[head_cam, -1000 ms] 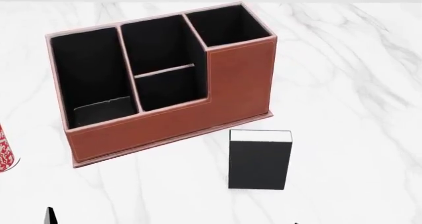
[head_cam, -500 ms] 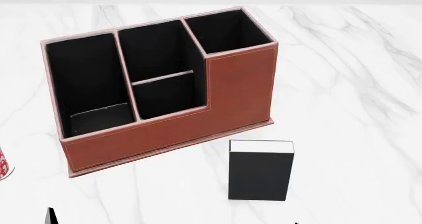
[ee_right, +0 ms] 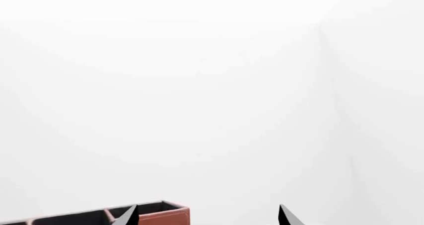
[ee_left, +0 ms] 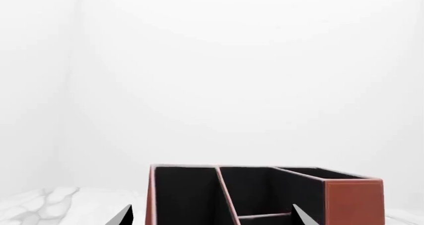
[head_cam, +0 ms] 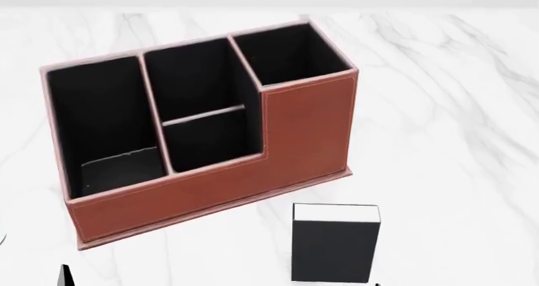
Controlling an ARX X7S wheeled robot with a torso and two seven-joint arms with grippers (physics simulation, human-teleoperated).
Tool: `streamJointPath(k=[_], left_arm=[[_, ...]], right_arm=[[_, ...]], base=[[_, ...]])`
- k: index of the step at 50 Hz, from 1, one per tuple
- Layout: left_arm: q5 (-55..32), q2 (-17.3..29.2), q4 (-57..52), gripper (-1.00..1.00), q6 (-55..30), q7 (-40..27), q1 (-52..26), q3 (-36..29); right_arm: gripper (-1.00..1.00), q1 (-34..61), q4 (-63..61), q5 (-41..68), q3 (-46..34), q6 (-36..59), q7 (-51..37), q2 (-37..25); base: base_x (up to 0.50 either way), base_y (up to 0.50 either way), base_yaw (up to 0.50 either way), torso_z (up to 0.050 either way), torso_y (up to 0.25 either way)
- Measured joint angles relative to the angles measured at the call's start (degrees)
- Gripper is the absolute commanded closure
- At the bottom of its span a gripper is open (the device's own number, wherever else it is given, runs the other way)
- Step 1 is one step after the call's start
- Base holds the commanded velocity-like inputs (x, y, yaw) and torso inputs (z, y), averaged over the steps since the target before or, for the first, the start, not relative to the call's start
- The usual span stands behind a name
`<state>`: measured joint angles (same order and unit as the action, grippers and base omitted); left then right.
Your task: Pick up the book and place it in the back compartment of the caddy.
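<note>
The black book [head_cam: 334, 251] with a white page edge stands on the marble table, just in front of the caddy's right end. The reddish-brown caddy [head_cam: 307, 134] is left of centre, with its low wall towards me. The small squarish pocket [head_cam: 211, 144] lies between the thin divider and that low wall. My left gripper [ee_left: 212, 220] is open and empty, and the caddy [ee_left: 351, 200] is ahead of it. One left fingertip [head_cam: 64, 276] shows at the head view's bottom edge. My right gripper [ee_right: 208, 217] is open and empty, with a caddy corner [ee_right: 162, 217] ahead.
The white marble table [head_cam: 455, 109] extends to the right of and behind the caddy. Plain white walls fill both wrist views. The red patterned mug is out of view.
The head view has shifted, so the caddy and book now sit lower in the frame. The red mug at the left edge has slipped out of view. The fingertip has not moved.
</note>
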<state>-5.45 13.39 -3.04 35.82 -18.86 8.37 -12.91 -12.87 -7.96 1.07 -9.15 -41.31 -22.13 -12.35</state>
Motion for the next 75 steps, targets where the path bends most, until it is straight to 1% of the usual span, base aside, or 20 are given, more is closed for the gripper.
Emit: streamJointPath(k=[75], left_arm=[[-0.4,1.2,0.7,-1.0,0.4,-1.6,-0.7,-1.6]], right_arm=[[-1.0,0.5,0.2,0.4,-1.8,0.5,-2.0,-1.7]], base=[[0.14,0.0,0.0,0.0,0.0]])
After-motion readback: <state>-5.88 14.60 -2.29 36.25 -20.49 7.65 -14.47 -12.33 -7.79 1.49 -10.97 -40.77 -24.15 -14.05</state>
